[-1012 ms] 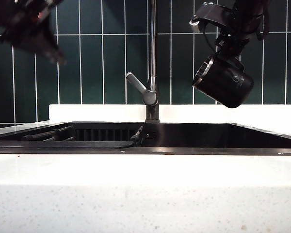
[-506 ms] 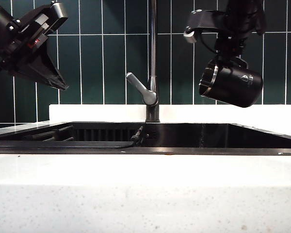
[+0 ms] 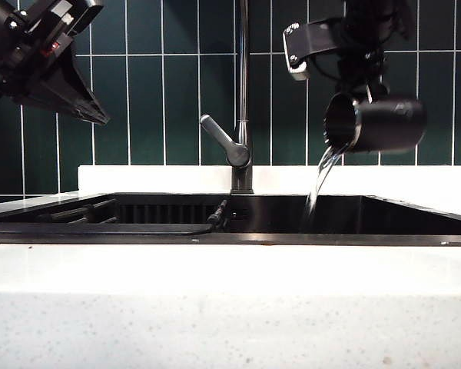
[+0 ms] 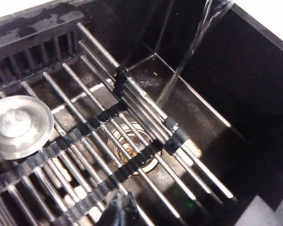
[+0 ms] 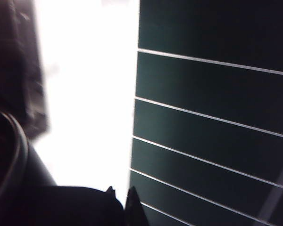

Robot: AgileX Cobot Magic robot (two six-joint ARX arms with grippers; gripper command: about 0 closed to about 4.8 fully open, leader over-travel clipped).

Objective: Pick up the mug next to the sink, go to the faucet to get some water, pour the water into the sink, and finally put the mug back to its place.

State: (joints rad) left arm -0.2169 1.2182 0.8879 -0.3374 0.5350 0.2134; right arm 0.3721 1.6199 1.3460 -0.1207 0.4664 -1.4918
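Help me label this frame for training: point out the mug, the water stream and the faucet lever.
mug (image 3: 388, 123), exterior view, on its black side wall.
water (image 3: 320, 175), exterior view, mid-stream below the mug's rim.
faucet lever (image 3: 221, 141), exterior view, on the grey handle's middle.

A wall of dark green, vertically laid tiles with pale grout lines is seen behind the scene, filling the exterior view from 9 through 12 to 3 o'clock. A white ledge is set along its foot. The foreground toward 6 o'clock is taken up by the white speckled desk, which is brightly and evenly lit.
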